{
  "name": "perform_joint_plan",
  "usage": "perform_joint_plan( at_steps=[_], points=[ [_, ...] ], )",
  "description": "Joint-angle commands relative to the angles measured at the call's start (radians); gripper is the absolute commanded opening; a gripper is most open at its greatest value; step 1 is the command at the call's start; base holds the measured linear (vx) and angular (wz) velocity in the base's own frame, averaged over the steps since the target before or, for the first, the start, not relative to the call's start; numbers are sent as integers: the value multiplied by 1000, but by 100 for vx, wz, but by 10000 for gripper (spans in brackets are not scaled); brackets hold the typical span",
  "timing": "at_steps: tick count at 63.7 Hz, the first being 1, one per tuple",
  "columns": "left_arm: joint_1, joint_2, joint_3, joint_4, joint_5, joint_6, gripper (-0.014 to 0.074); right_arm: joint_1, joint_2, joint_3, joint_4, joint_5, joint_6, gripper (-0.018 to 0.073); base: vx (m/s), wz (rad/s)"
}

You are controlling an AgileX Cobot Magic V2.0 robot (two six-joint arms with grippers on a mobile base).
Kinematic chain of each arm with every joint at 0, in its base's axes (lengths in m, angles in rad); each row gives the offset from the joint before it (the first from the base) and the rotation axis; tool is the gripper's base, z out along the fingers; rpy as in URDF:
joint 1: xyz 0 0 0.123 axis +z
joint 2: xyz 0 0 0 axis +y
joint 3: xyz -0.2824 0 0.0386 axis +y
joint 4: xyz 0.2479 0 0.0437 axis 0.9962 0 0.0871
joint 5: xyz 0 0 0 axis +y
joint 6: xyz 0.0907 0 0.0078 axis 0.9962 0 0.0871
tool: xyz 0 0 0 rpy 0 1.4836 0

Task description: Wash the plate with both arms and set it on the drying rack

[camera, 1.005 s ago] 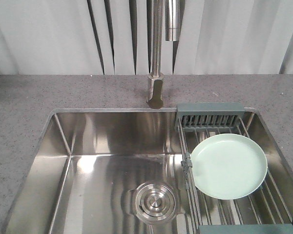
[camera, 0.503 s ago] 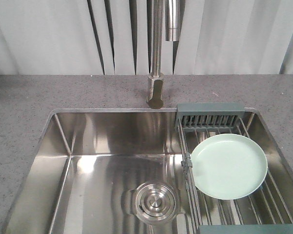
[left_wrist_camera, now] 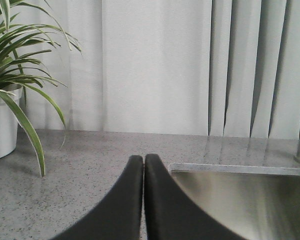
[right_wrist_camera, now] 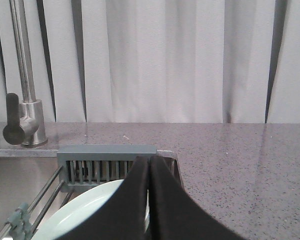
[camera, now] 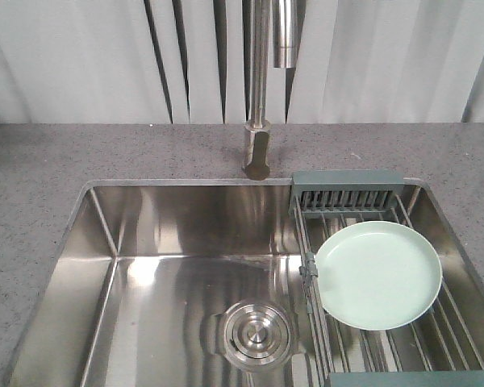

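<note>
Fingers of the left gripper (left_wrist_camera: 143,165) press together, empty, above the counter (left_wrist_camera: 65,190) at the sink's (camera: 145,234) left rim. The right gripper (right_wrist_camera: 149,165) is likewise closed on nothing, its fingers hiding part of the plate (camera: 378,275), which lies flat on the drying rack (camera: 347,189) across the sink's right end. The rack's near end is cut off.

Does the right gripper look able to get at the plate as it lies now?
Probably yes: the right gripper is shut and held back on the near side of the plate, which lies uncovered on the drying rack; it would need to open first.
</note>
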Motion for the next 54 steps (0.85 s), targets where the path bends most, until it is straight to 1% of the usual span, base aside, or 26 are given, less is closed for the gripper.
perform_joint_plan(
  at_steps=[1, 54],
  points=[
    [-7, -16, 15, -1, -76, -3, -6, -5, -11, 19, -7, -79, -8, -6, 0, 0],
    [-7, -16, 15, -1, -76, -3, -6, -5, -11, 19, -7, -79, -8, -6, 0, 0]
  ],
)
